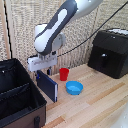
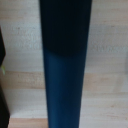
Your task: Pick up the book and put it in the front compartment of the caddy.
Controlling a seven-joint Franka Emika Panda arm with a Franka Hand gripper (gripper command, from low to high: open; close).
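Note:
The dark blue book (image 1: pixel 47 85) stands on edge on the wooden table, beside the caddy's right wall in the exterior view. My gripper (image 1: pixel 43 70) is open at its upper edge. The black caddy (image 1: pixel 20 100) sits at the exterior view's left, its inner divider running across it and a buckle on its near side. In the wrist view the book (image 2: pixel 65 65) fills the middle as a dark blue band, with the table behind it and a sliver of the caddy (image 2: pixel 3 107) at the frame's edge. My fingertips do not show there.
A red cup (image 1: pixel 64 74) stands just behind the book, and a blue bowl (image 1: pixel 74 88) lies to the exterior view's right of it. A black boxy appliance (image 1: pixel 109 52) with a front handle sits at the back right.

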